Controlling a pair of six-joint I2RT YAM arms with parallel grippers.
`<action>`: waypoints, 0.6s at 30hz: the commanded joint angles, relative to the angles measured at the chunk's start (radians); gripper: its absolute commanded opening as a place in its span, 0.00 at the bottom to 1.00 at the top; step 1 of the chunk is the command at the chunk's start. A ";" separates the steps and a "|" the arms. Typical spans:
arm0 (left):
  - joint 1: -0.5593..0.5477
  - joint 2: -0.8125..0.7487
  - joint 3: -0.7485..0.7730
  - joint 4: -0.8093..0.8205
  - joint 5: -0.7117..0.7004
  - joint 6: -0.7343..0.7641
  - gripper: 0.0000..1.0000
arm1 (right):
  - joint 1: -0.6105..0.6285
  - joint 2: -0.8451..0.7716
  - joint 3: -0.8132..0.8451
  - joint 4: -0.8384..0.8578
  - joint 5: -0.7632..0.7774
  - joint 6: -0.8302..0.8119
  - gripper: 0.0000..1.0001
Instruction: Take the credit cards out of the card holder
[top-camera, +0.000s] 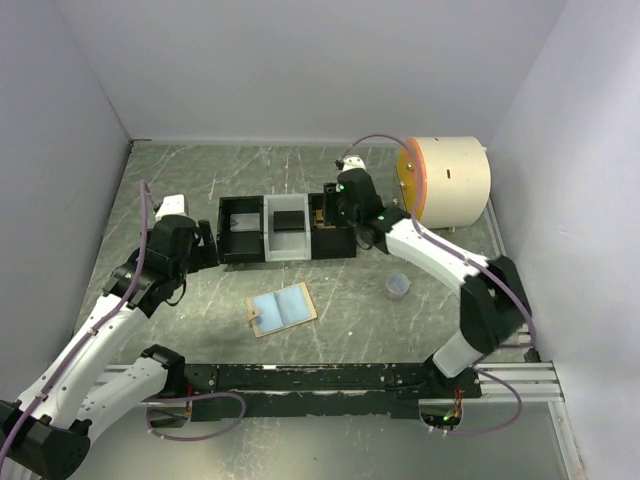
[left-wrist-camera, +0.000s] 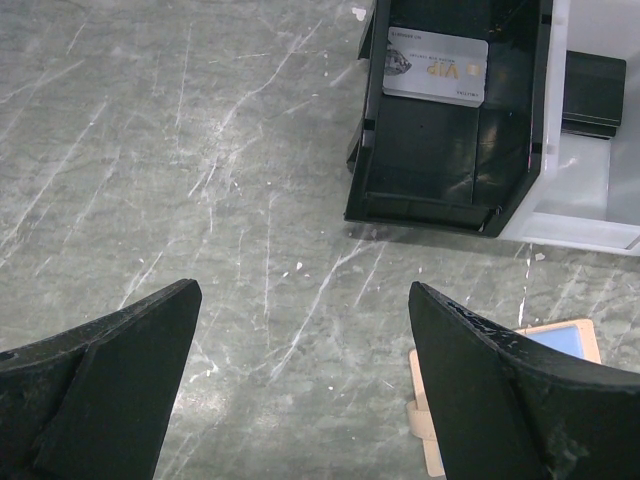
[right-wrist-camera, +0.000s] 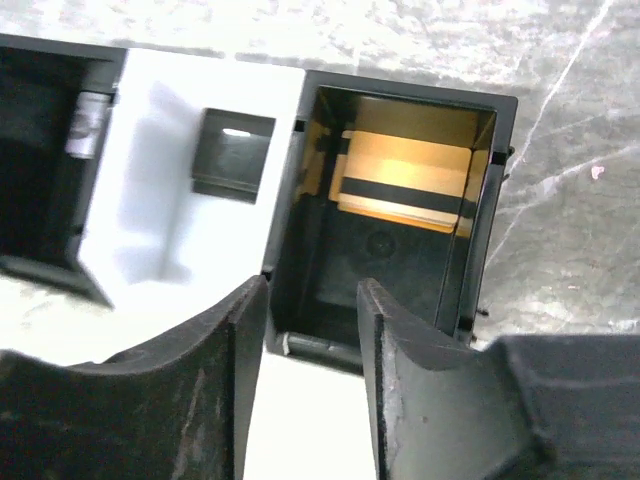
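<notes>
The card holder (top-camera: 282, 309) lies open on the table with its pale blue inner faces up; its corner shows in the left wrist view (left-wrist-camera: 562, 336). A silver-grey credit card (left-wrist-camera: 435, 66) lies in the tray's left black compartment. A black card (left-wrist-camera: 592, 90) lies in the white middle compartment and also shows in the right wrist view (right-wrist-camera: 232, 152). A gold card (right-wrist-camera: 405, 180) with a black stripe lies in the right black compartment. My left gripper (top-camera: 207, 245) (left-wrist-camera: 305, 340) is open and empty over bare table, left of the tray. My right gripper (top-camera: 332, 208) (right-wrist-camera: 310, 300) is open and empty above the right compartment.
The three-compartment black-and-white tray (top-camera: 266, 228) stands mid-table. A cream cylinder with an orange rim (top-camera: 450, 180) lies at the back right. A small pale blue cap-like object (top-camera: 398, 286) sits right of the wallet. Grey walls close in the table on three sides.
</notes>
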 joint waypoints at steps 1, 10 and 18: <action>0.006 -0.008 0.004 0.003 0.003 0.005 0.97 | 0.007 -0.173 -0.132 0.073 -0.075 0.004 0.45; 0.004 -0.028 -0.001 0.010 0.003 0.004 0.97 | 0.034 -0.445 -0.349 0.079 -0.194 0.047 0.57; 0.004 -0.030 -0.003 0.012 0.006 0.007 0.97 | 0.301 -0.374 -0.396 0.023 -0.060 0.119 0.58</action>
